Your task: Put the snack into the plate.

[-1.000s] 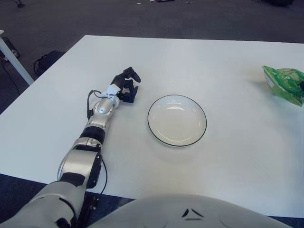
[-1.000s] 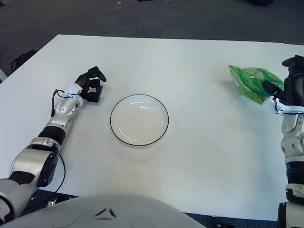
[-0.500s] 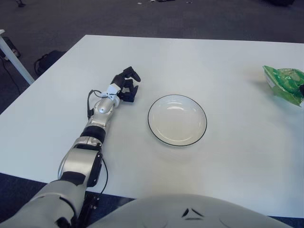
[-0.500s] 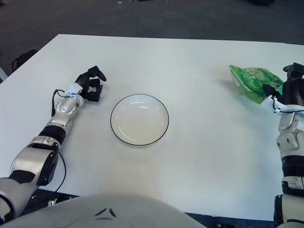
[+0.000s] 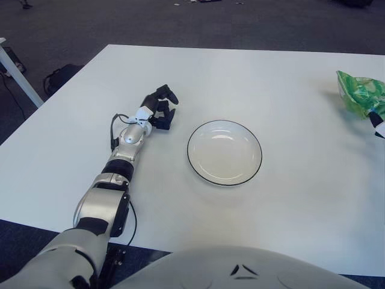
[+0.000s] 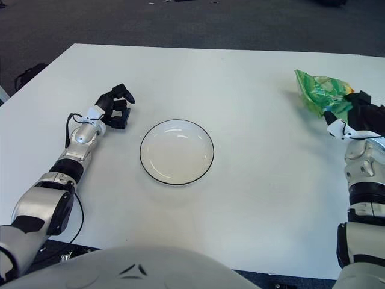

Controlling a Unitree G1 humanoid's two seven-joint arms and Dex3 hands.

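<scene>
A green snack bag (image 6: 319, 91) is held up off the table at the far right, tilted, with my right hand (image 6: 355, 111) shut on its lower right end. The white plate (image 6: 177, 174) with a dark rim lies empty near the table's middle, well to the left of the bag. My left hand (image 6: 115, 106) shows left of the plate, its dark fingers curled and holding nothing.
The white table (image 6: 252, 198) carries only the plate and my arms. Its far edge meets dark carpet (image 6: 180, 24); a dark bag (image 5: 60, 77) lies on the floor beyond the left edge.
My right hand has closed on the snack bag and raised it off the table, shifting it slightly up and tilting it. The left arm has not moved.
</scene>
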